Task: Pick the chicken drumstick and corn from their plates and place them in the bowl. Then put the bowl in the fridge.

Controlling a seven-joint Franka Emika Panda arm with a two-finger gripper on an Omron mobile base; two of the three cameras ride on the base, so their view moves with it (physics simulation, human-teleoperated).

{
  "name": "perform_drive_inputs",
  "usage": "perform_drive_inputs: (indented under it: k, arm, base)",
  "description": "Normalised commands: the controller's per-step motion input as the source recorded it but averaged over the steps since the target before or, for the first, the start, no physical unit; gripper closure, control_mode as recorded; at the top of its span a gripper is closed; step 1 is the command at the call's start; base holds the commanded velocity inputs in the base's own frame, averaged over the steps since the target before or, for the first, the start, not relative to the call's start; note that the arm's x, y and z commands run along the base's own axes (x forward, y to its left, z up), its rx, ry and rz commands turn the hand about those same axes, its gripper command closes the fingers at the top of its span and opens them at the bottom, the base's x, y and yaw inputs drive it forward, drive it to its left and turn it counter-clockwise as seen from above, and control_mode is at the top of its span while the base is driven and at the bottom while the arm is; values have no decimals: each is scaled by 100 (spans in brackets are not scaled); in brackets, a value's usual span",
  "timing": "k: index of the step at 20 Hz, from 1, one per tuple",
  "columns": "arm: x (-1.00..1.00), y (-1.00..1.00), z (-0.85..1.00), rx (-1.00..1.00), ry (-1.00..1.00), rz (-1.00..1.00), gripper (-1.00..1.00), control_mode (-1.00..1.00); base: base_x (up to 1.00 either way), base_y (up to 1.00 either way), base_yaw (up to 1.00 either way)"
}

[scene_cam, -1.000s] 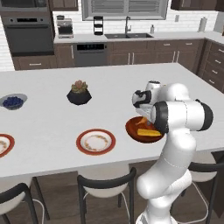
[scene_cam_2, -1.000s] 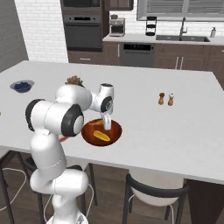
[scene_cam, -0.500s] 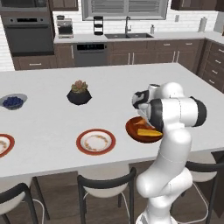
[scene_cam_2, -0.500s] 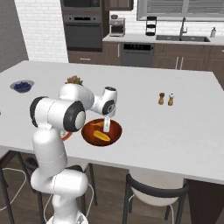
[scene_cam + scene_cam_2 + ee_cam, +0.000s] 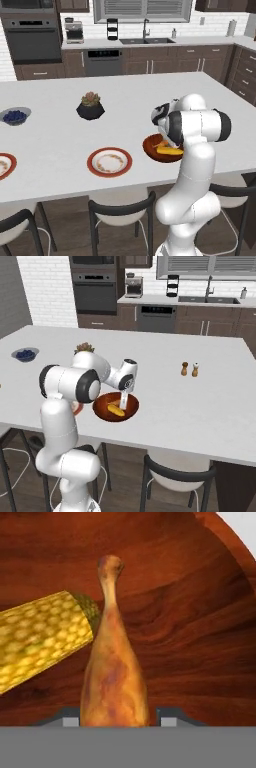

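Tool (image 5: 122, 404) hangs nose-down over the reddish-brown bowl (image 5: 102, 411) near the front edge of the white worktop (image 5: 210, 406). From the right base view I can see the corn (image 5: 116, 410) lying inside the bowl just beside the fingers, though the drumstick shows only faintly against the dark wood there. The hand view is clearer: the chicken drumstick (image 5: 114, 677) stands lengthwise between the two dark fingertips (image 5: 169, 719), thick end toward the camera, pale bone tip pointing away, with the corn (image 5: 42, 637) lying at an angle alongside and touching it on the bowl's (image 5: 190, 612) glossy floor. The fingertips sit close against the drumstick's sides, but I cannot tell whether they are gripping it or standing just clear.

The left base view has the arm's white bulk in front of the bowl (image 5: 152, 149), leaving most of the bowl, nearly all the corn and part of the drumstick in view. It does show what the others miss: one red-rimmed plate (image 5: 109, 162) to the left, another plate (image 5: 4, 165) at the picture's edge, a blue-grey blueberry bowl (image 5: 15, 116) and a black plant pot (image 5: 90, 106) further back.
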Motion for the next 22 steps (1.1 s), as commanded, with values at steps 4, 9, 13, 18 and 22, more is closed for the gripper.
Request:
perform_drive_inputs:
  k: [4, 9, 13, 18, 22]
  arm:
    - [21, 0, -1, 3, 0, 0, -100, -100]
    - [-37, -1, 45, 3, -19, -3, -100, -100]
    - [-58, 0, 80, 0, -16, 0, -100, -100]
    - [-93, -16, 48, 0, -6, 6, -100, -100]
    - [-65, -35, 39, 0, -9, 5, -100, -100]
  base:
    - [0, 0, 0]
    - [0, 0, 0]
    - [0, 0, 0]
    - [0, 0, 0]
    - [0, 0, 0]
